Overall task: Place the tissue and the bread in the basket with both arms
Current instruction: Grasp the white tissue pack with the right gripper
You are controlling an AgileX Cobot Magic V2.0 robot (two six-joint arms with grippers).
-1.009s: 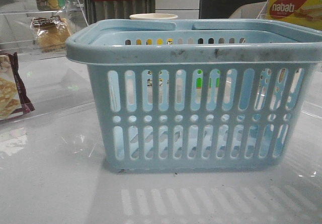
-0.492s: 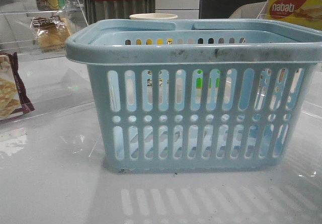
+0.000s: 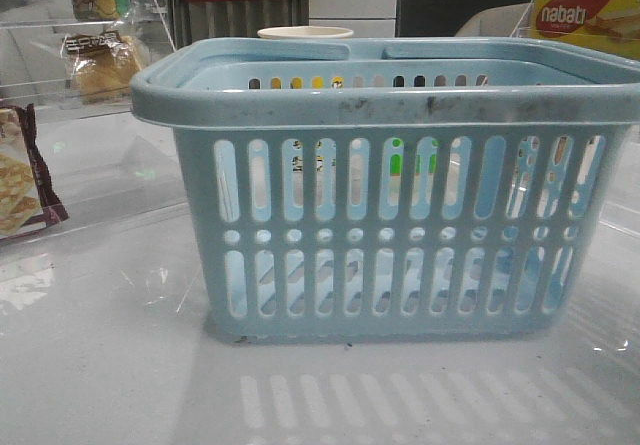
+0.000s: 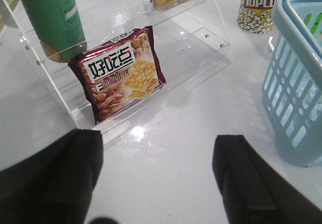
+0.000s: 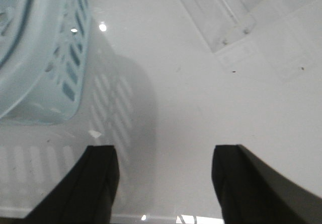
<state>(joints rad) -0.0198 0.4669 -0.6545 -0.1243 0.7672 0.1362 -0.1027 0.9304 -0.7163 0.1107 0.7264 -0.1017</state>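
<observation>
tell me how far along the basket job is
Nothing looks done yet. The basket shows no packet through its slots in the front view. Nothing is in hand: the left gripper and right gripper are both open over bare table. The bread sits on the clear shelf at the back left. The tissue is not visible in any view. Both pickups and both drops remain.

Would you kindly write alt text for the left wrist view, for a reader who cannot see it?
The open left gripper hovers empty over a white table, facing a maroon-edged cracker packet propped in a clear acrylic rack. A green bottle stands on the rack, with the light-blue basket and a popcorn cup off to one side.
</observation>
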